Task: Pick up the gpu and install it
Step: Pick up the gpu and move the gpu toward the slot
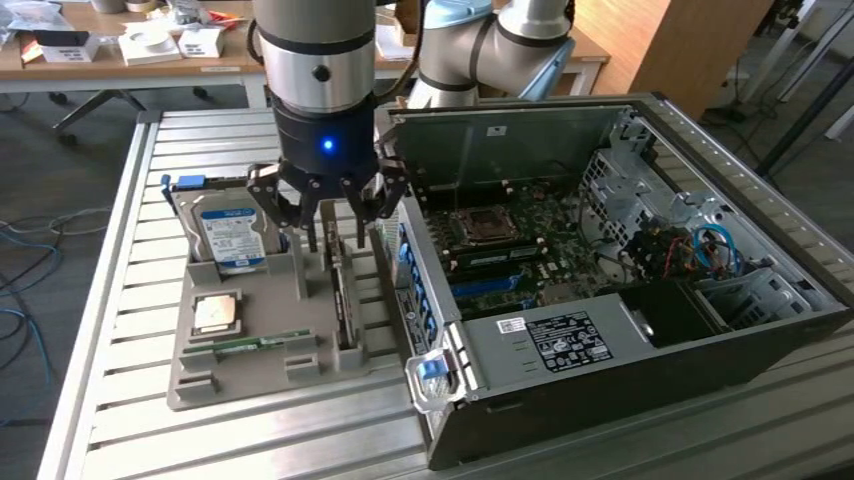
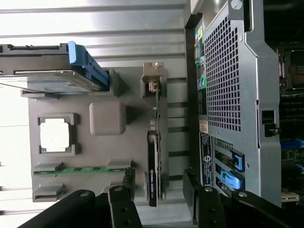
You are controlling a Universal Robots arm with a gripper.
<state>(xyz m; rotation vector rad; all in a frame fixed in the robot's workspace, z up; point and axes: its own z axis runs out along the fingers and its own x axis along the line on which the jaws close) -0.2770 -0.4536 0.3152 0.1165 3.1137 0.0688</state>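
gripper (image 1: pixel 327 235): jaws wide, empty, poised above gpu | gpu (image 2: pixel 153 164): on edge in grey tray (image 1: pixel 254 385) slot, near open case (image 1: pixel 641 330) | risk: off-centre descent likely lands a finger on card's top edge, tipping or jamming it

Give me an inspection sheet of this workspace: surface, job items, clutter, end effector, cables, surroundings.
Surface: slatted metal table carrying a grey tray and an open PC case.
Job's things: gpu stands on edge in a tray slot on the side nearest the case, not yet lifted.
Clutter: hard drive, CPU and memory stick sit in other tray slots.
End effector: end effector open, above the gpu, holding nothing.
Cables: blue cables inside the case; floor cables at the exterior view's left.
Surroundings: desk with boxes behind the table.
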